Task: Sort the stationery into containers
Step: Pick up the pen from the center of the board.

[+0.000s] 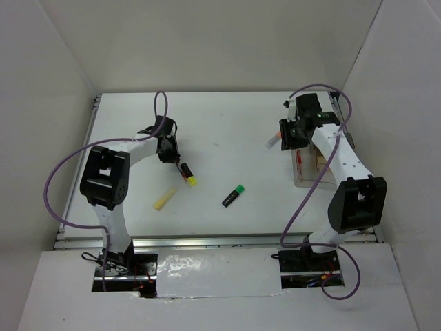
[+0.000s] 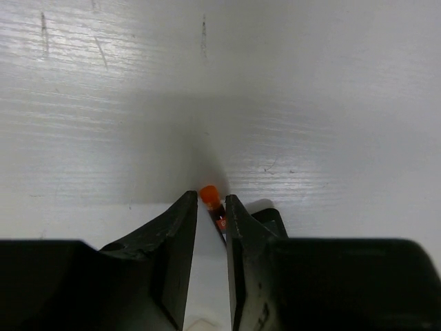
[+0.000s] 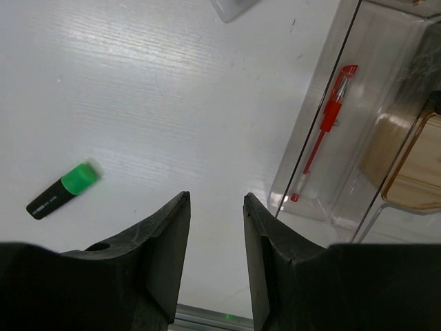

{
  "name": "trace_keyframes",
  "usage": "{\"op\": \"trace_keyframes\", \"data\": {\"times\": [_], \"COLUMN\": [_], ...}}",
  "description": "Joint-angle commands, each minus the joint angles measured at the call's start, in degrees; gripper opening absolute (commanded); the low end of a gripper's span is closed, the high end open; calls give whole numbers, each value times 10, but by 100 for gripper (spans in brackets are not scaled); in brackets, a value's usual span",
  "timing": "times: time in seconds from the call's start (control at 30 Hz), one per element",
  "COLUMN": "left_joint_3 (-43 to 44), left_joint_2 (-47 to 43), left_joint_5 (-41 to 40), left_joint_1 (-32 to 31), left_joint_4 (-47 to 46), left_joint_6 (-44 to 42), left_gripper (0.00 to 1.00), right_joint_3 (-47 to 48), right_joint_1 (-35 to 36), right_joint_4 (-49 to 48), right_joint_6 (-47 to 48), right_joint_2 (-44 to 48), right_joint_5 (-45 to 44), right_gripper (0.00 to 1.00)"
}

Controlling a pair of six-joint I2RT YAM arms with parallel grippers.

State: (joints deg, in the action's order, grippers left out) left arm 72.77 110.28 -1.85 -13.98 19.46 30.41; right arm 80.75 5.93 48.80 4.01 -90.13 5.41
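Observation:
My left gripper (image 1: 171,158) is low on the table, its narrow jaws closing on the orange tail end of a black yellow-capped highlighter (image 1: 187,175), which lies slanting away from it. In the left wrist view that tail (image 2: 209,194) sits between the fingertips of the left gripper (image 2: 210,199). A pale yellow stick (image 1: 164,199) and a green-capped highlighter (image 1: 234,196) lie mid-table. My right gripper (image 1: 290,137) is open and empty (image 3: 216,198) beside the clear organiser (image 1: 307,181). A thin red pen (image 3: 324,131) lies in its long compartment (image 3: 315,103).
A white marker with an orange tip (image 1: 271,141) lies left of the right gripper. The tan box section (image 3: 420,165) joins the organiser's far side. The green-capped highlighter (image 3: 63,188) shows at the left in the right wrist view. White walls enclose the table.

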Motion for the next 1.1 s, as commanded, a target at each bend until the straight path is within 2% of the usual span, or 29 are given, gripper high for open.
{"op": "trace_keyframes", "data": {"times": [0.0,0.2,0.27,0.5,0.6,0.7,0.73,0.83,0.93,1.03,1.07], "left_joint_3": [13,13,10,18,38,56,58,41,9,-60,-76], "left_joint_2": [15,27,27,18,10,9,1,-24,-77,-123,-136], "left_joint_5": [-35,-30,-15,162,239,370,440,553,618,670,684], "left_joint_1": [0,3,6,64,84,99,100,87,62,29,19], "left_joint_4": [35,40,35,-6,-9,-8,-14,-35,-57,-114,-174], "left_joint_6": [3,-3,2,19,25,39,43,62,81,121,166], "left_gripper": [36,28,20,0,0,0,0,0,0,0,0], "right_joint_3": [34,37,38,21,11,-9,-20,-82,-144,-220,-240], "right_joint_1": [4,5,7,20,33,48,55,69,119,199,240], "right_joint_4": [11,13,13,3,-12,-55,-70,-136,-173,-237,-281], "right_joint_6": [9,11,13,39,68,130,174,287,384,463,506], "right_joint_2": [23,24,27,57,94,140,156,234,312,383,418], "right_joint_5": [6,9,14,69,91,115,122,161,188,188,186], "right_gripper": [44,43,43,41,40,40,40,43,46,50,51]}}
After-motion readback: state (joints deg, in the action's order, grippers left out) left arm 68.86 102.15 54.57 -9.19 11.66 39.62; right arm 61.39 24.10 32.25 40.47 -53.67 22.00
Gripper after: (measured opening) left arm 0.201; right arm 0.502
